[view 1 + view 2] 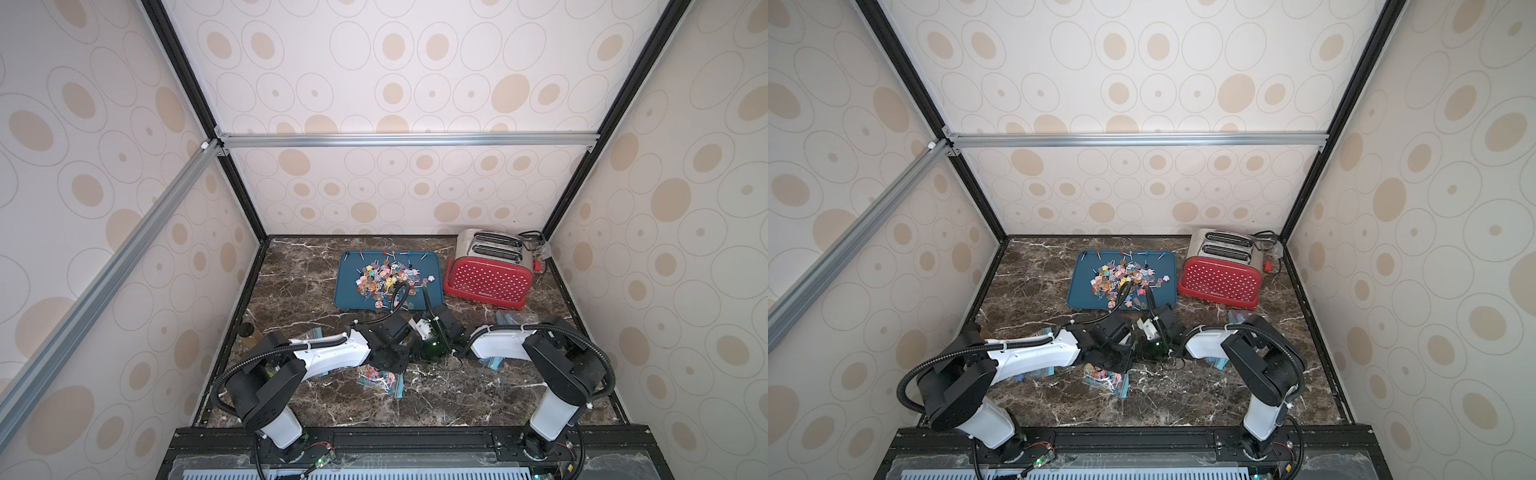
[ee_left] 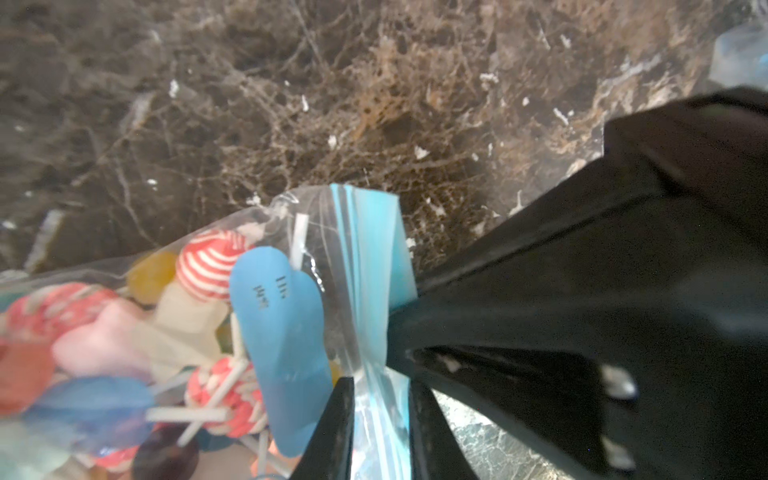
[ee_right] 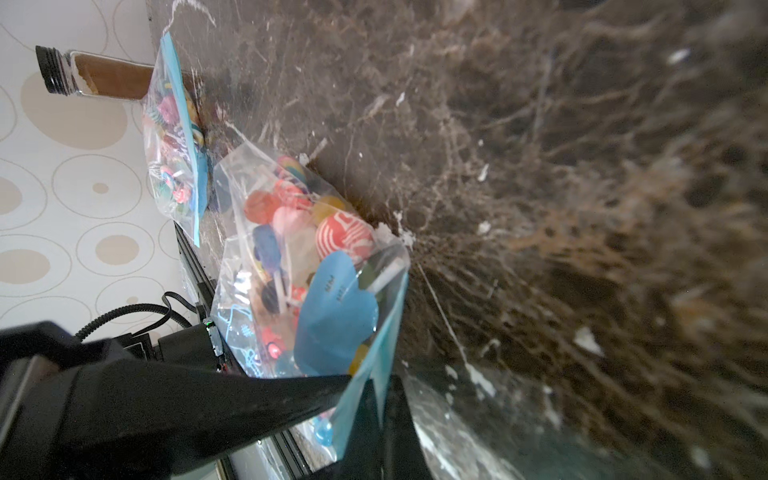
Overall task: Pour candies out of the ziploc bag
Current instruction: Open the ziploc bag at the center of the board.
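Observation:
A clear ziploc bag (image 1: pixel 380 380) (image 1: pixel 1106 380) with a blue zip strip lies on the marble table near the front, between both arms. It holds candies (image 2: pixel 208 262) (image 3: pixel 345 237), small lollipops on white sticks, and a blue paper tag. My left gripper (image 2: pixel 380 384) is part open around the bag's zip strip. My right gripper (image 3: pixel 372 380) pinches the same strip a little further along. In both top views the wrists hide the fingertips. More candies (image 1: pixel 384 280) (image 1: pixel 1121 276) lie heaped on a blue tray (image 1: pixel 349 291) (image 1: pixel 1084 291) further back.
A red toaster (image 1: pixel 484 278) (image 1: pixel 1219 282) stands right of the tray. Another filled bag (image 3: pixel 174 137) and a black-capped jar (image 3: pixel 83 77) sit by the left wall. More bags (image 1: pixel 509 318) lie near the right arm. Walls close in three sides.

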